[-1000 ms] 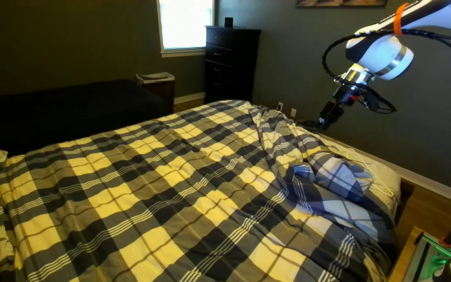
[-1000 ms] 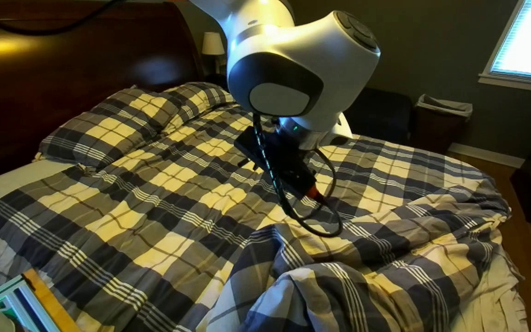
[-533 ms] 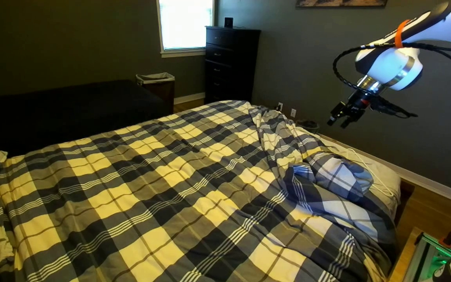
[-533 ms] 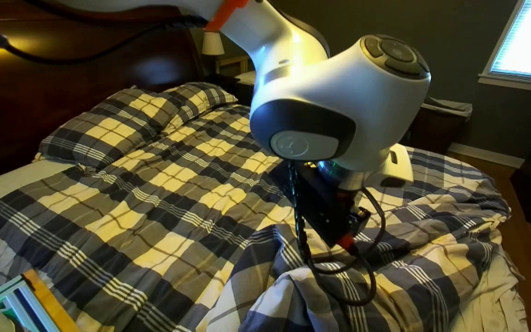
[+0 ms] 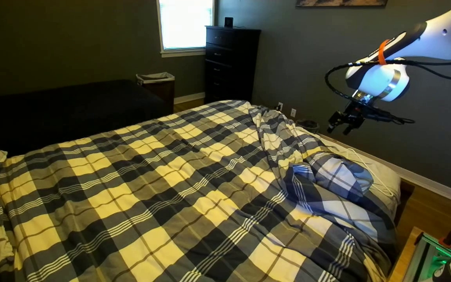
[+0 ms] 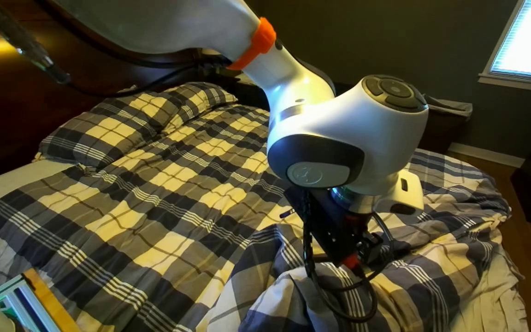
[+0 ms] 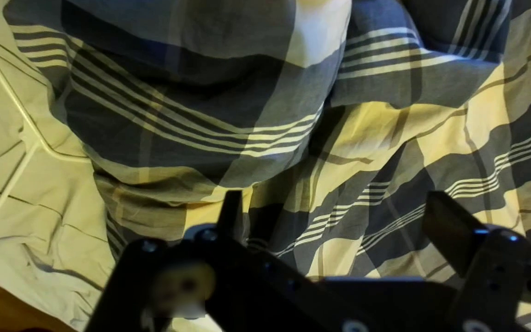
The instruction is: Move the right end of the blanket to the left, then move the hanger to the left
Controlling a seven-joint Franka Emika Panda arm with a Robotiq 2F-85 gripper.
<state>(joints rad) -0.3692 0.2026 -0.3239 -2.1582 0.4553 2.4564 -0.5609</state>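
Observation:
The plaid blanket (image 5: pixel 194 168) covers most of the bed. It also shows in an exterior view (image 6: pixel 155 207) and in the wrist view (image 7: pixel 191 92). Its end at the bed's foot is bunched, with a blue-and-white part (image 5: pixel 337 174) turned up. The thin white hanger (image 5: pixel 367 167) lies on the pale sheet beside that bunched end. In the wrist view the hanger (image 7: pixel 13 97) is at the left, partly under the blanket's edge. My gripper (image 5: pixel 338 131) hangs above the bed's foot, fingers apart and empty. In the wrist view the blanket lies beneath the open gripper (image 7: pixel 334 196).
The pale sheet (image 5: pixel 386 184) shows at the bed's foot. Pillows (image 6: pixel 109 129) lie at the head end. The robot's base frame (image 5: pixel 421 258) stands beside the bed. A dark dresser (image 5: pixel 231 62), a hamper (image 5: pixel 157 90) and a bin (image 5: pixel 307 125) stand beyond the bed.
The arm has moved towards the bed's foot and lower, and the gripper has turned so both fingers show apart. The blanket and the hanger have not moved.

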